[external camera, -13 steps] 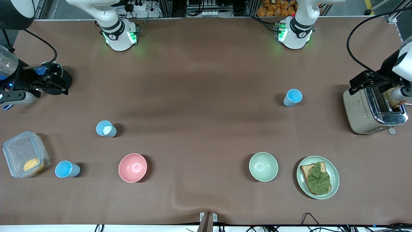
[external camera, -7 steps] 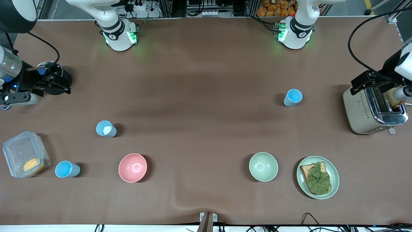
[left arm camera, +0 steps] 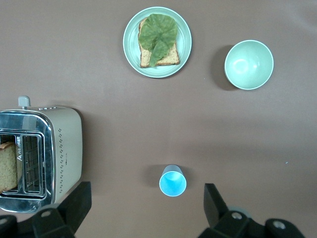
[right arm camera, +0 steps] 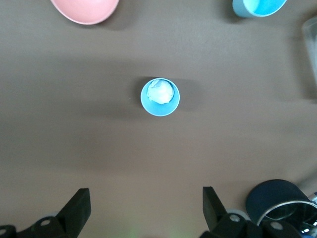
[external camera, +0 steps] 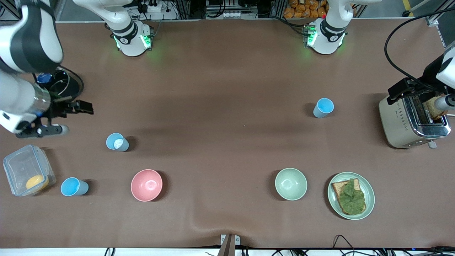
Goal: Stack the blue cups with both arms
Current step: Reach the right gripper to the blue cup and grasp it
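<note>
Three blue cups stand upright and apart on the brown table. One is whitish inside (external camera: 117, 142) (right arm camera: 160, 97). A bright blue one (external camera: 74, 187) (right arm camera: 257, 6) stands nearer the camera by the clear box. Another (external camera: 323, 107) (left arm camera: 173, 180) stands toward the left arm's end. My right gripper (external camera: 83, 107) (right arm camera: 145, 208) hangs open and empty in the air beside the whitish cup, not touching it. My left gripper (external camera: 401, 91) (left arm camera: 147, 203) is open and empty, high over the toaster's edge, with the blue cup showing between its fingers far below.
A toaster (external camera: 412, 121) holding bread stands at the left arm's end. A plate (external camera: 369, 199) with toast and lettuce, a pale green bowl (external camera: 290, 184) and a pink bowl (external camera: 146, 185) line the camera side. A clear box (external camera: 21, 167) and a dark round container (external camera: 65, 85) sit at the right arm's end.
The right arm swung in from the table's end, carrying its open gripper off the dark container toward the whitish cup. The left arm hardly moved. No cup moved.
</note>
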